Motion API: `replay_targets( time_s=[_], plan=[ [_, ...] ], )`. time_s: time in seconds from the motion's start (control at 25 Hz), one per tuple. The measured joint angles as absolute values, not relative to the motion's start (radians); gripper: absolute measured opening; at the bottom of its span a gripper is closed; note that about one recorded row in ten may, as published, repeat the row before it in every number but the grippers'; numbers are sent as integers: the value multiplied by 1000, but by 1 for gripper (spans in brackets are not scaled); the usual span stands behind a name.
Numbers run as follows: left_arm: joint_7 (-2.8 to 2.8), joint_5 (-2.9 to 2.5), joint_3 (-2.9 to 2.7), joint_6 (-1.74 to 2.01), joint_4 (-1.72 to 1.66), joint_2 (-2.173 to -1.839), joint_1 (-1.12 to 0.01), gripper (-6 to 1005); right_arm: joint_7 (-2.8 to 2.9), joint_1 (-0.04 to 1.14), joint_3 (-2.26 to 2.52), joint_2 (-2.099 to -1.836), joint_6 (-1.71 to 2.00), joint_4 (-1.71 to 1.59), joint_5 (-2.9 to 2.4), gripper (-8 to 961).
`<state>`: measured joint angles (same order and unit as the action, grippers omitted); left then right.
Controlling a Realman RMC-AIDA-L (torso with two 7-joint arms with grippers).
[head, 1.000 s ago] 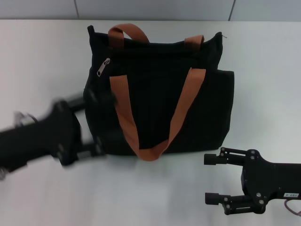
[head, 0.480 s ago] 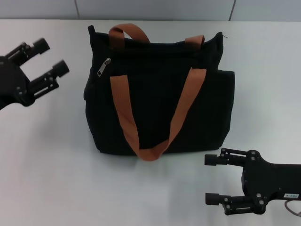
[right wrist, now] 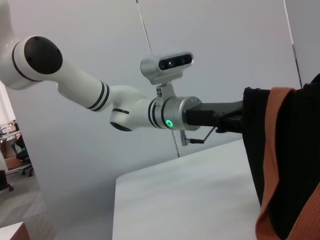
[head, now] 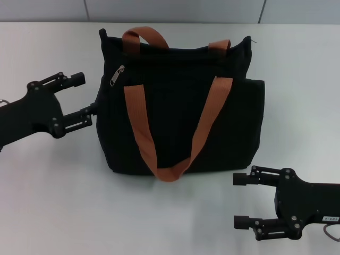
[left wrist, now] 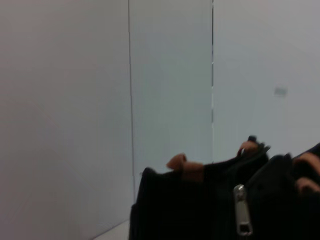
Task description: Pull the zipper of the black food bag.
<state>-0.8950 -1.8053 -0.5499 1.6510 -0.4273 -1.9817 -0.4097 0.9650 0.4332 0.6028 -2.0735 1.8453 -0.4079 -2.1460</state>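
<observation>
Left gripper [head: 84, 95]: your working claw, fingers spread wide and holding nothing, reaching in level from the left; its lower fingertip sits at the left side wall of the black food bag [head: 175, 106], and contact cannot be confirmed from the head view.

Right gripper [head: 243, 201]: parked on the table [head: 48, 202] in front of the bag's right corner, fingers parted, empty. A small white label [head: 329, 218] on its body carries print too small for you to read.

Black food bag: upright at the middle of the table, orange-brown straps [head: 175, 133] draped down its front.

Zipper [head: 117, 75]: silver pull tab hanging at the bag's upper left front, just beyond the left gripper's upper finger, apart from it. No brand marks are legible.
</observation>
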Motion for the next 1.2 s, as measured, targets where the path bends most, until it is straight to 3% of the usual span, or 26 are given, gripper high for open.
replay_targets(
  time_s=[0.44, 0.96, 1.2],
  plan=[
    [-828, -1828, -552, 1543, -439, -2010, -482, 732, 965, 432, 603, -2075, 1845, -408, -2146, 794],
    [-691, -1822, -532, 1533, -443, -2025, -472, 719, 970, 433, 598, -2077, 1845, -407, -2145, 792],
    [-670, -1819, -525, 1532, -446, -2035, -466, 453, 976, 436, 598, -2077, 1845, -408, -2144, 791]
  ],
)
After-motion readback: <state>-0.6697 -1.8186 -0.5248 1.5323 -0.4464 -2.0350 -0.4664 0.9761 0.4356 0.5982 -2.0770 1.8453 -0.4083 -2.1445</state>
